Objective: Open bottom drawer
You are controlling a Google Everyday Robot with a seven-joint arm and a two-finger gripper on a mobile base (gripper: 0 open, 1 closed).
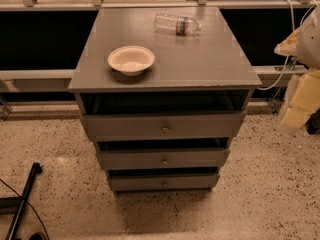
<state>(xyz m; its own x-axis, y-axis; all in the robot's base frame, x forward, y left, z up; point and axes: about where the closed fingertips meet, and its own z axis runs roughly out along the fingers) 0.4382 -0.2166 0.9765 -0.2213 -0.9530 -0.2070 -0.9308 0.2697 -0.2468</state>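
Bottom drawer (pixel 164 182) closed, cabinet (pixel 200 59) on speckled floor (pixel 270 189), hand (pixel 301 101) at right edge.

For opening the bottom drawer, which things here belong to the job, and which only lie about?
Job: bottom drawer, its knob, hand at the right edge.
Lying about: bowl and water bottle on the cabinet top.

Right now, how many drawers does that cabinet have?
3: top drawer, middle drawer, bottom drawer, stacked down the cabinet front. The gripper hangs at the right edge.
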